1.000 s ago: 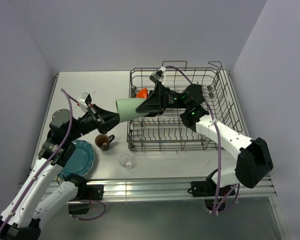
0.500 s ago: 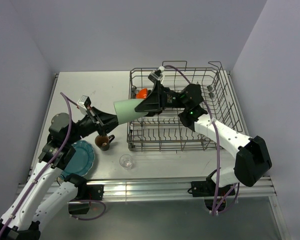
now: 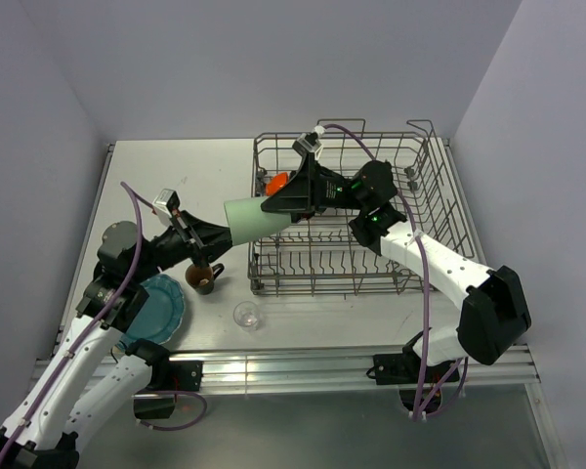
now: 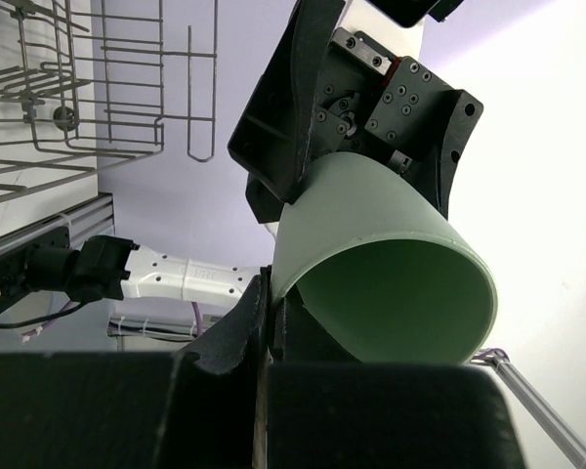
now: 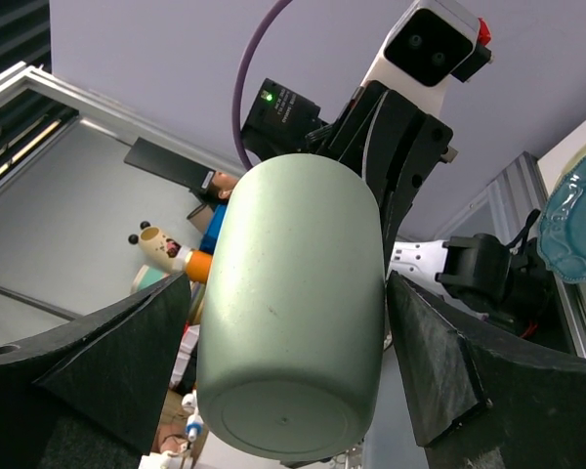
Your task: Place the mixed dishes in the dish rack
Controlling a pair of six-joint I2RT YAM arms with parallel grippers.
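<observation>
mug [image 3: 251,217]: frame centre, on its side in the air, just left of rack [image 3: 432,200] | left gripper [image 3: 223,231]: clamped on mug rim | right gripper [image 3: 272,207]: jaws wide apart, one finger either side of mug base

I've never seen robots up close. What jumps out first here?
A pale green mug hangs in mid-air by the left end of the dish rack, between both arms. The left gripper pinches its rim, while the right gripper has its jaws spread around its base.
</observation>
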